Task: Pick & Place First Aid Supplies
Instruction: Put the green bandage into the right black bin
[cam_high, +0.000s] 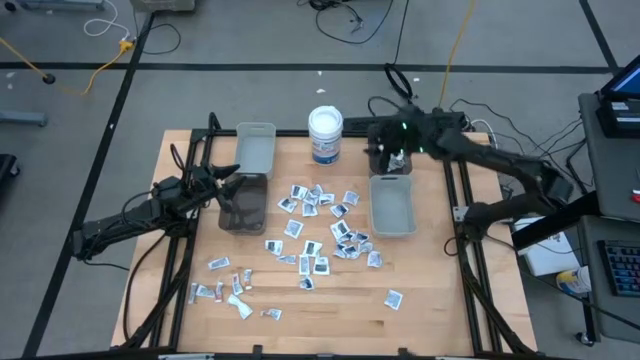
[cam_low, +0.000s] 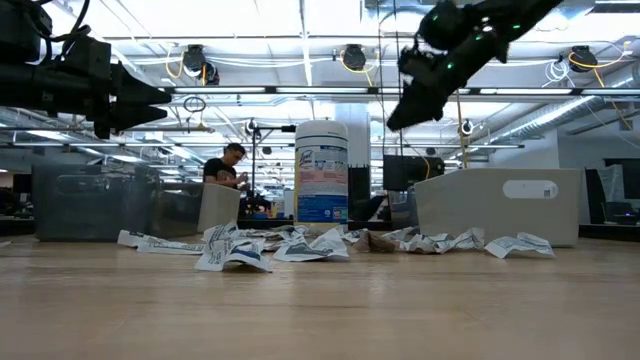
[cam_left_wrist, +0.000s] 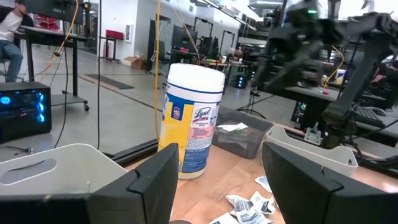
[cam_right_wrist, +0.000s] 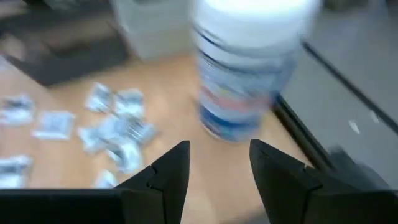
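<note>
The first aid supplies (cam_high: 318, 235) are many small white packets strewn flat across the middle of the wooden table, with a looser group (cam_high: 228, 290) nearer the near left. My left gripper (cam_high: 232, 186) hovers open over the dark clear bin (cam_high: 243, 205); nothing lies between its fingers (cam_left_wrist: 217, 163). My right gripper (cam_high: 392, 152) hangs open in the air near the far edge, above a small dark bin (cam_high: 388, 162) and beside the white tub (cam_high: 326, 134). Its wrist view shows the tub (cam_right_wrist: 249, 68) and packets (cam_right_wrist: 118, 132) below the empty gripper (cam_right_wrist: 217, 155).
A grey bin (cam_high: 255, 148) stands at the far left, and another grey bin (cam_high: 393, 206) to the right of the packets. The small dark bin (cam_left_wrist: 244, 140) holds a white packet. Black frame rails run along both table sides. Bare wood lies at the near right.
</note>
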